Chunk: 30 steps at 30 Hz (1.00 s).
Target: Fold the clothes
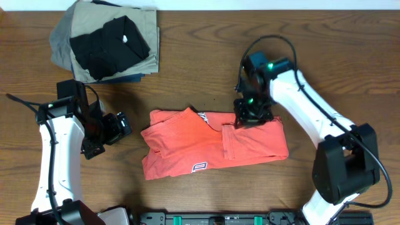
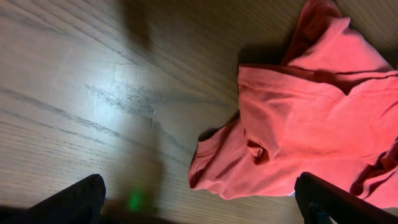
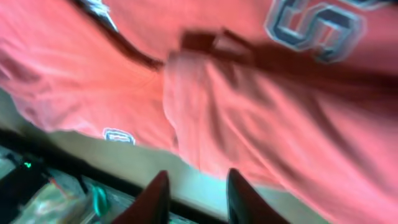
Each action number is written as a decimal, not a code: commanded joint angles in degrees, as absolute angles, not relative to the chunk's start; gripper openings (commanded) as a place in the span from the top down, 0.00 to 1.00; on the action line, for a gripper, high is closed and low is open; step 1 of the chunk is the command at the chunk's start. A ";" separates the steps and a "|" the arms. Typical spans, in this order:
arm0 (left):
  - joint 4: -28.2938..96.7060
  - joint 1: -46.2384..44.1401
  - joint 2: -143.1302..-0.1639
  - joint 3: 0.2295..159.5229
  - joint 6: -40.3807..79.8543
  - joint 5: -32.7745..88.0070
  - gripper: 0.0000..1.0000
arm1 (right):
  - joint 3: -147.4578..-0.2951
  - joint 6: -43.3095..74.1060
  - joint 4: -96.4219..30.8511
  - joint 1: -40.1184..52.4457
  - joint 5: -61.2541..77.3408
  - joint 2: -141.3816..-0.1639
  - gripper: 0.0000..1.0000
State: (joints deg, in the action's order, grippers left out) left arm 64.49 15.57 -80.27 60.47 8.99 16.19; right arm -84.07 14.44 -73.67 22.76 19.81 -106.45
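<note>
The clothes, a coral-red T-shirt (image 1: 212,145), lie partly folded in the middle of the table, with a small white logo near the front hem (image 1: 199,166). My right gripper (image 1: 246,117) hovers over the shirt's back right edge. In the right wrist view its fingers (image 3: 158,198) stand a little apart with nothing between them, and the shirt's fabric (image 3: 314,28) fills most of the frame. My left gripper (image 1: 116,128) stands wide open over bare wood, left of the shirt. In the left wrist view the shirt's left edge (image 2: 298,124) lies between the spread fingertips (image 2: 68,202), untouched.
A pile of folded garments sits at the back left, a black one (image 1: 109,45) on top of khaki (image 1: 142,28) and grey ones. A dark equipment rail (image 1: 219,219) runs along the front edge of the table.
</note>
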 commanded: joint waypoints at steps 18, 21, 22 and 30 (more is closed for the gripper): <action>64.66 15.40 -80.60 60.20 8.62 16.25 0.02 | -63.90 22.20 -58.04 33.89 13.32 -106.43 0.69; 64.66 15.40 -80.60 60.20 8.62 16.25 0.02 | -65.67 23.97 -59.68 33.80 10.33 -106.37 0.68; 64.66 15.40 -80.60 60.20 8.62 16.25 0.02 | -67.42 24.27 -61.84 33.50 8.62 -106.37 0.68; 64.66 15.40 -80.60 60.20 8.62 16.25 0.02 | -84.60 24.23 -80.82 28.34 -8.75 -106.32 0.45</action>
